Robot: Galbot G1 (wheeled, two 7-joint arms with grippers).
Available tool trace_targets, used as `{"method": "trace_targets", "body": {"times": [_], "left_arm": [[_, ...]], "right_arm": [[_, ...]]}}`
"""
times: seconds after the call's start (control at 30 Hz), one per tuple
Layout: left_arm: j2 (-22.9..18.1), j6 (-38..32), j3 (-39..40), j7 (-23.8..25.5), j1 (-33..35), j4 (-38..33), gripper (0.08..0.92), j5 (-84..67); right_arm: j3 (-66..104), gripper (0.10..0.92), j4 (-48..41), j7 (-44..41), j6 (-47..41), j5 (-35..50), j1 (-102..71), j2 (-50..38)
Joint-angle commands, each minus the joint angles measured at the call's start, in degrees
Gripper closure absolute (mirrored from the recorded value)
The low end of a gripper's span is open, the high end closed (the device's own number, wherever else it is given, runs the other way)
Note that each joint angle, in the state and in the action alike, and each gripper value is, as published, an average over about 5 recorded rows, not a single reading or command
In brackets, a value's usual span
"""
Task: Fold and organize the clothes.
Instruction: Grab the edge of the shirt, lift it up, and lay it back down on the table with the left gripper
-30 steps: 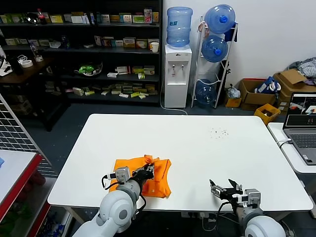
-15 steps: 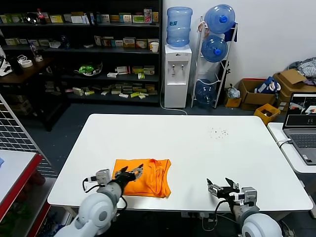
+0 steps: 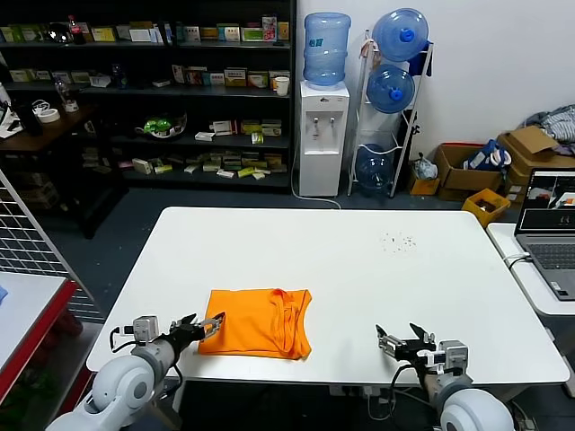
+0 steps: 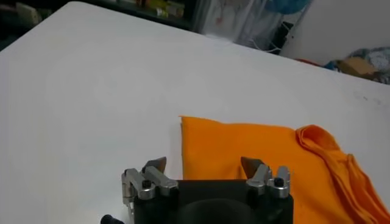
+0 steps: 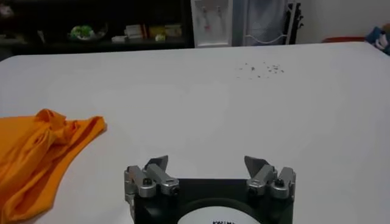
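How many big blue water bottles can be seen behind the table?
4: one bottle atop the white dispenser; three in the rack beside it, top, middle, bottom. Others may be hidden.

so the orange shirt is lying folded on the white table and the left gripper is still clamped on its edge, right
Not quite. The orange shirt does lie folded on the white table, but the left gripper is open and holds nothing. The left wrist view shows its fingers spread apart, on either side of the shirt's left edge.
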Motion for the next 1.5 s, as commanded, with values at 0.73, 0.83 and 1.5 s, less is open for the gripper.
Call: {"method": "trace_targets", "body": {"times": [0.73,0.83,1.5], "left_arm": [[0.22,-0.18,0.95,5.59,-1.86,5.67,0.520,1.64],[0.09,-0.16,1.04,5.59,-1.96,5.62,0.607,1.49],[0.26,1.25,-1.93,2.23,0.26,-5.90,0.905,2.99]], "right_arm": [[0.61,0.203,0.06,-0.07,-0.04,0.10,-0.47,0.06],[0.62,0.203,0.02,-0.08,-0.03,0.10,-0.45,0.06],[0.52,0.203,-0.17,-0.11,0.39,-0.01,-0.45,0.31]]}}
